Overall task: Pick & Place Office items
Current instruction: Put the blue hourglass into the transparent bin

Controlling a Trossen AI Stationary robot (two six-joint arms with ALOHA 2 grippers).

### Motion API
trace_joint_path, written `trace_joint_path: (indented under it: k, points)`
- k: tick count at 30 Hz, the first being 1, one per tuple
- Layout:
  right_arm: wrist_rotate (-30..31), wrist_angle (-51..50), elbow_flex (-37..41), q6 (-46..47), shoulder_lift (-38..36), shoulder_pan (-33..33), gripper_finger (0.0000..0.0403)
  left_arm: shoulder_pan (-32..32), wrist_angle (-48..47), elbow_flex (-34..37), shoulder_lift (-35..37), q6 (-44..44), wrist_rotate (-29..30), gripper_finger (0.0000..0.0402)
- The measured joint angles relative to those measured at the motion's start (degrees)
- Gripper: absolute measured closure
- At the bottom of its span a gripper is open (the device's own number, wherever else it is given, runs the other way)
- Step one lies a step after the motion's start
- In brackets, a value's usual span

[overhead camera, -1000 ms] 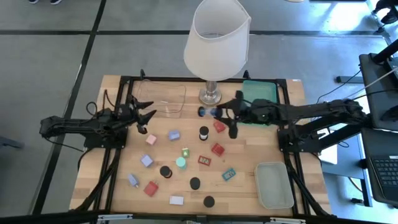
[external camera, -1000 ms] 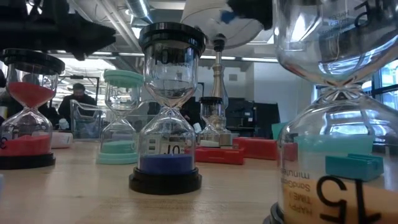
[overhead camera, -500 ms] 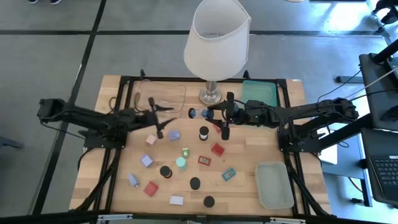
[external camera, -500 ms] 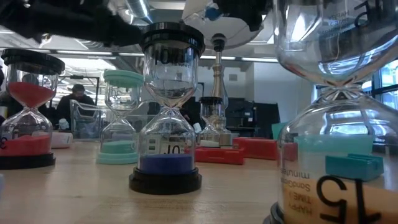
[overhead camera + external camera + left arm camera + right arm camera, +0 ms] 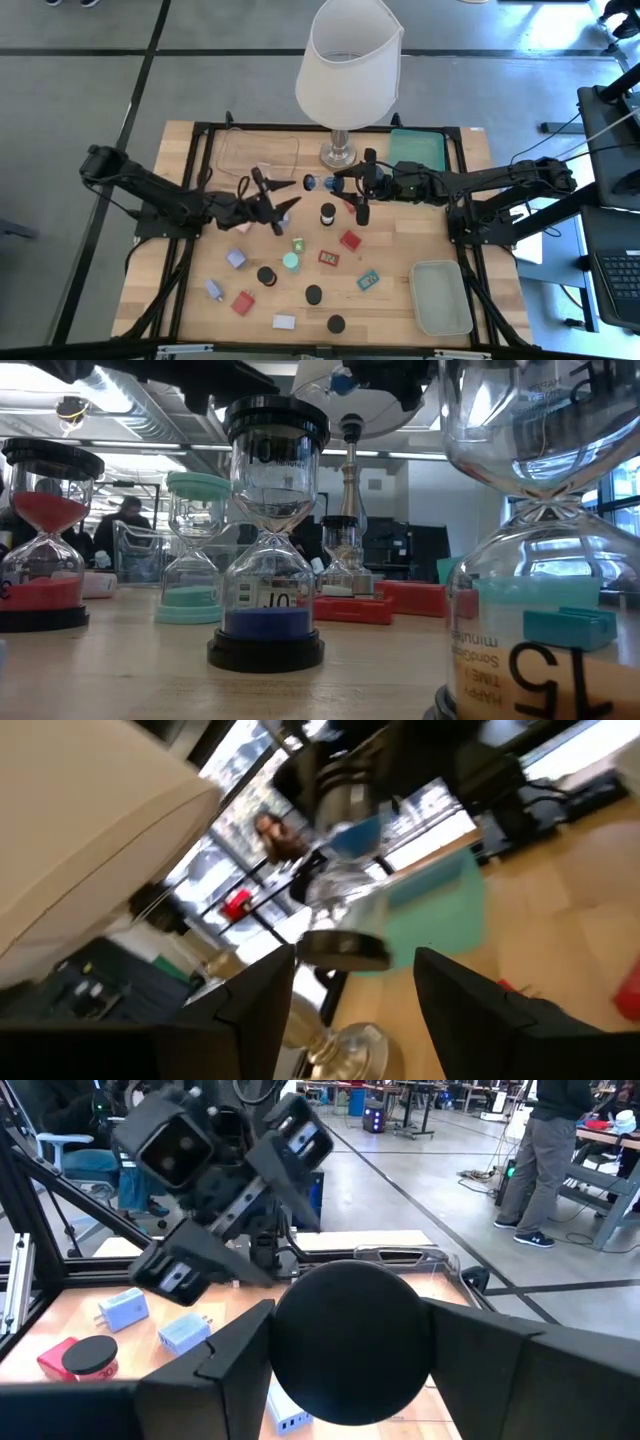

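Observation:
The office items stand scattered on the table's middle: black-capped sand timers (image 5: 328,213), red blocks (image 5: 349,240), lavender blocks (image 5: 236,259), a teal tag (image 5: 368,280). In the low view they show as hourglasses (image 5: 266,540). My right gripper (image 5: 338,184) is near the lamp's foot, shut on a blue sand timer (image 5: 320,183). My left gripper (image 5: 274,200) hangs open over the items left of centre, touching nothing I can see. In the left wrist view its fingers (image 5: 262,1005) stand apart, facing a black-capped timer (image 5: 345,950). My right gripper pinches the blue sand timer by its black round end cap (image 5: 350,1340), one finger (image 5: 220,1370) on each side. The fingers come level from the table's right, along the timer. The timer is lifted clear and lies level, its blue end (image 5: 318,183) pointing toward the table's right.
A big white-shaded lamp (image 5: 350,60) stands at the far middle. A clear tray (image 5: 260,155) lies far left, a green tray (image 5: 415,150) far right, and a grey-green tray (image 5: 440,297) near right. People show in the room beyond.
My left arm has reached toward the table's right, from beside the clear tray to over the items left of centre, staying open. My right gripper carried the blue timer a little toward the table's left early on, then held still.

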State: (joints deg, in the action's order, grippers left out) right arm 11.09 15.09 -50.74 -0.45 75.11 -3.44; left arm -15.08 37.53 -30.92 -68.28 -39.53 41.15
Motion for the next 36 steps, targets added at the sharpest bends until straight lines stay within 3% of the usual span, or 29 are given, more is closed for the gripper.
trace_joint_path:
  k: [10, 18, 29, 36]
  points:
    - [-2.66, 0.71, 0.00, 3.48, 0.00, 0.02, 0.0183, -0.15, 3.10, -0.11, -1.11, -5.57, -1.75, 0.0138]
    - [-6.23, 3.42, 0.00, 5.97, 0.00, 0.02, 0.0180, 1.13, 5.07, -0.11, -1.11, -7.37, -11.76, 0.0138]
    - [-8.34, 7.86, 0.00, 5.97, -0.02, -0.04, 0.0180, 3.68, 11.74, -0.11, -1.09, -11.28, -12.59, 0.0139]
    - [-8.95, 10.13, 0.00, 5.81, 0.00, -0.04, 0.0180, 5.69, 12.44, -0.11, -1.09, -10.64, -18.13, 0.0139]
